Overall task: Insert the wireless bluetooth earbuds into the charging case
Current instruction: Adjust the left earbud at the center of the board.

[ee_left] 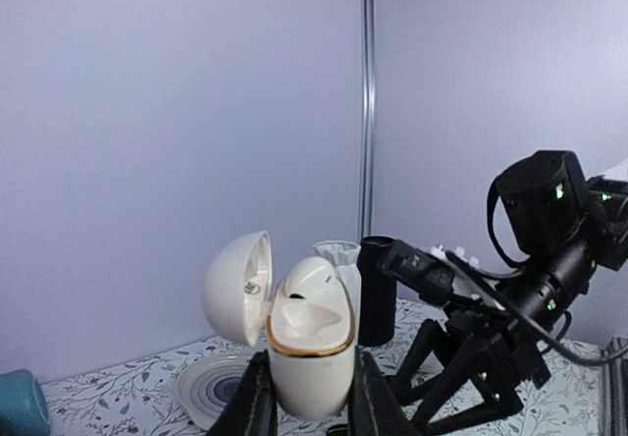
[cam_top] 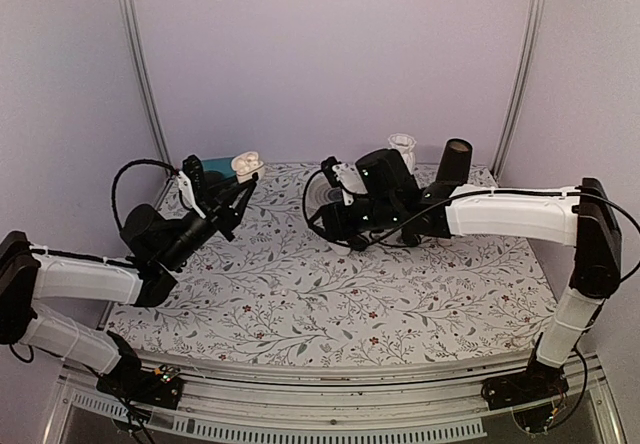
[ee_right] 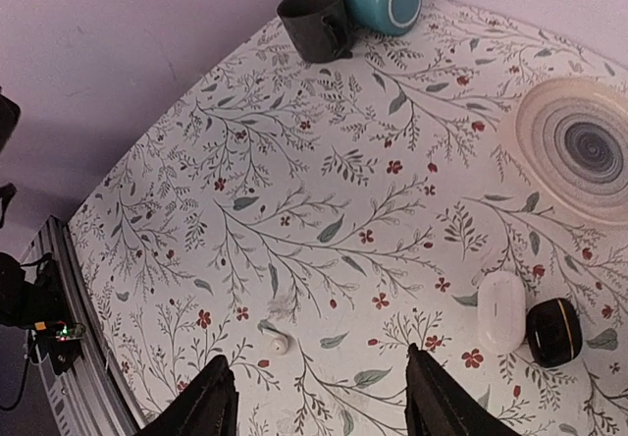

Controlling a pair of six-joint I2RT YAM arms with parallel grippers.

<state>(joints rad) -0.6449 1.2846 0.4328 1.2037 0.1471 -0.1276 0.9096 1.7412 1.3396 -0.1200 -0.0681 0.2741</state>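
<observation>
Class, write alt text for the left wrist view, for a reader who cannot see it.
The left gripper holds the white charging case upright, its lid flipped open and one earbud sitting inside. Behind stand the right arm and a black cylinder.

My left arm reaches forward and up, and my left gripper stands raised, its fingers pressed closed on both sides of the charging case. My right arm stretches across to the left with the wrist bent down. My right gripper points downward, its fingers standing apart and empty.
</observation>
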